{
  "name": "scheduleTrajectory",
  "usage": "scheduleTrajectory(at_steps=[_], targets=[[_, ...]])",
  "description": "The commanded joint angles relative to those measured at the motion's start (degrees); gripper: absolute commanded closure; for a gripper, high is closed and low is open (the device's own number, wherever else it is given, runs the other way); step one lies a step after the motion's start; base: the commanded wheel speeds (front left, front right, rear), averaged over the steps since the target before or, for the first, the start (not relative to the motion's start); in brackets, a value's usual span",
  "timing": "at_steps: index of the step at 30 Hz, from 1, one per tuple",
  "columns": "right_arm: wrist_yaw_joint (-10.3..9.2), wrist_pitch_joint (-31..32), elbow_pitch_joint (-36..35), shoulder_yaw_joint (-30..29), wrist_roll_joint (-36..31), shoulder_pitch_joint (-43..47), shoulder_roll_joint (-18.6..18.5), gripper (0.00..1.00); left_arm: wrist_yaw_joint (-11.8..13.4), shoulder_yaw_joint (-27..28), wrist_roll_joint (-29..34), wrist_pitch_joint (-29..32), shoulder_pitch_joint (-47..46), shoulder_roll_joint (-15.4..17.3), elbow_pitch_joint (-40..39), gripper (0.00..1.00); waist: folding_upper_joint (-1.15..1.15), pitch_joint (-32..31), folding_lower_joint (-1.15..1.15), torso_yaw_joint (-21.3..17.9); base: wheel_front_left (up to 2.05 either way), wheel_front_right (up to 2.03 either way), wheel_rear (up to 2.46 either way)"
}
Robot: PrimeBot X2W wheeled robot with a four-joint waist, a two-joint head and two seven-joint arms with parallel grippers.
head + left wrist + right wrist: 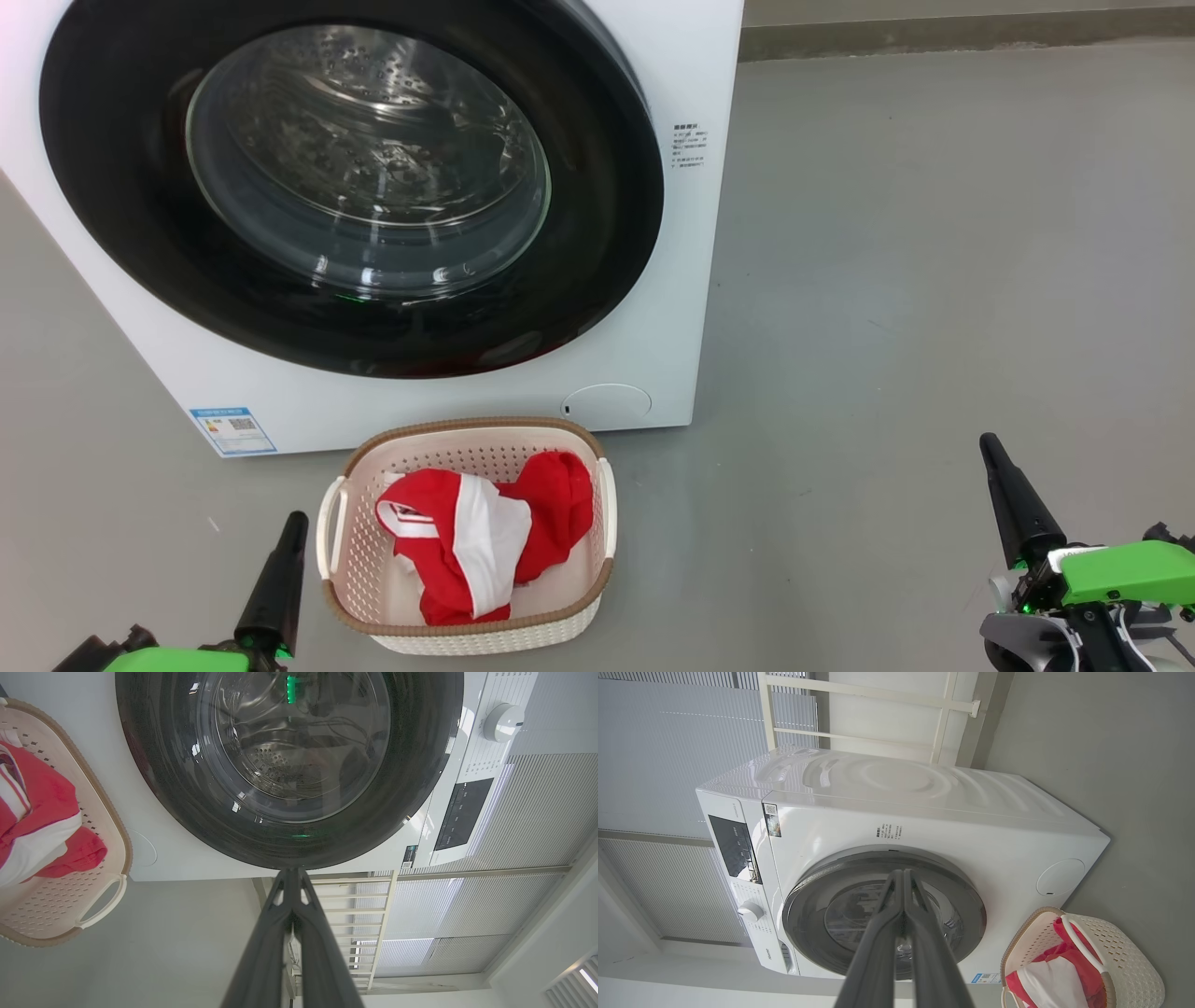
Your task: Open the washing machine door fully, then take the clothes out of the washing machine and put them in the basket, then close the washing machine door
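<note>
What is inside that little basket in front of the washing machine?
Red clothes with white panels lie bunched in the basket, covering most of its perforated floor. Whatever lies beneath them is hidden.

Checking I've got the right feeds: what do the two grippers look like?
The left gripper and right gripper match: long, tapering matte-black fingers on bright green housings, a small green light at each base. White and grey parts sit beside the right one's housing.
</note>
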Motion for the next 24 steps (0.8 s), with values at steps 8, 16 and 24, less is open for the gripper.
scheduleTrajectory(at_steps=[8,16,24], targets=[[0.02,0.34,-1.43,0.88,-0.03,-2.43,-0.82,1.00,-0.41,1.99,-0.40,0.33,-2.21,0.52,-1.18,1.00,0.00,0.00,0.00,0.00,0.00,0.00,0.00],[0.02,0.35,-1.43,0.87,-0.04,-2.43,-0.81,1.00,-0.41,1.99,-0.40,0.33,-2.21,0.52,-1.18,1.00,0.00,0.00,0.00,0.00,0.00,0.00,0.00],[0.02,0.35,-1.43,0.86,-0.04,-2.43,-0.80,1.00,-0.41,1.99,-0.40,0.33,-2.21,0.52,-1.19,1.00,0.00,0.00,0.00,0.00,0.00,0.00,0.00]])
